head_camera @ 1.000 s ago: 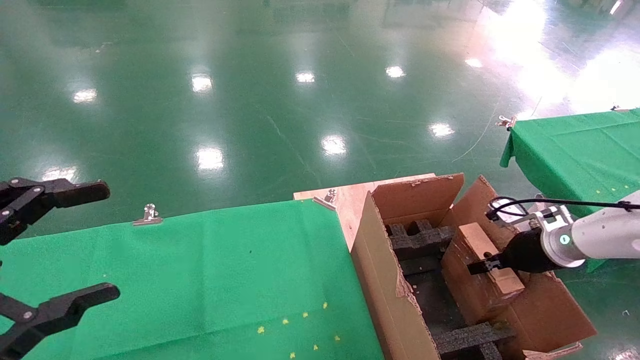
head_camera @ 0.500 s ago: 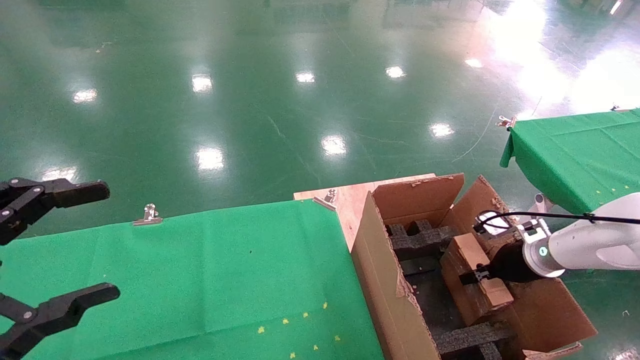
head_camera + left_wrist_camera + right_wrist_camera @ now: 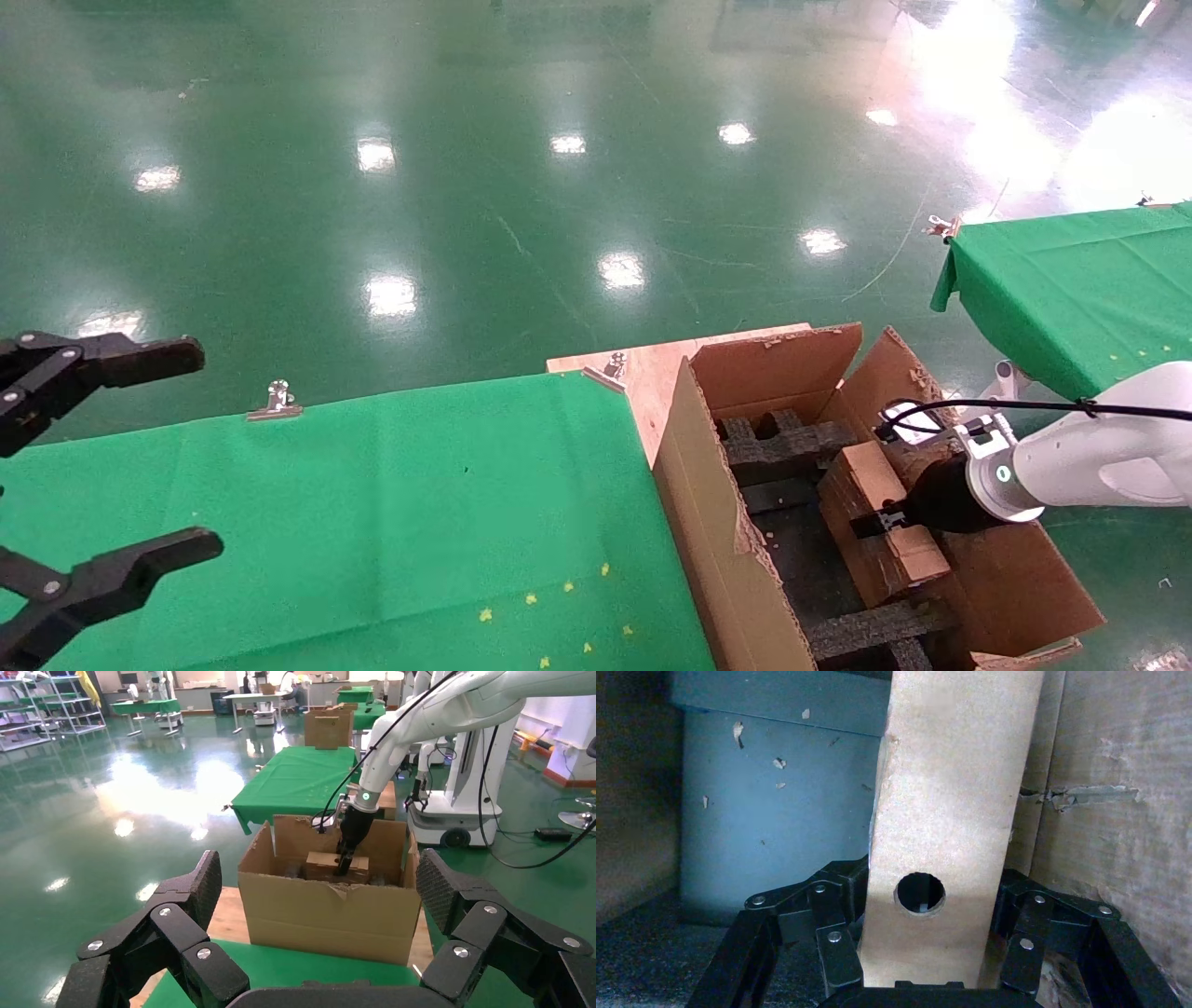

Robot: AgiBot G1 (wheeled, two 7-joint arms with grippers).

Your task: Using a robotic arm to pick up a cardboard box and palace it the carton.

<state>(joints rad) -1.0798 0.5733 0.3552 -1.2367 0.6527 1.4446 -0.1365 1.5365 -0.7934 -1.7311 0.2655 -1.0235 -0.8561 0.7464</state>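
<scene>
Pinching the cardboard box (image 3: 885,522) between both fingers, right gripper (image 3: 880,519) inside the carton (image 3: 708,522), box tilted among foam inserts (image 3: 782,443); left gripper (image 3: 112,457) spread wide above the green table (image 3: 372,522).

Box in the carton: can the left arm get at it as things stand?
Probably not. The left end effector hangs open at the table's far side, and the carton wall stands between. The right end effector already grips the box.
</scene>
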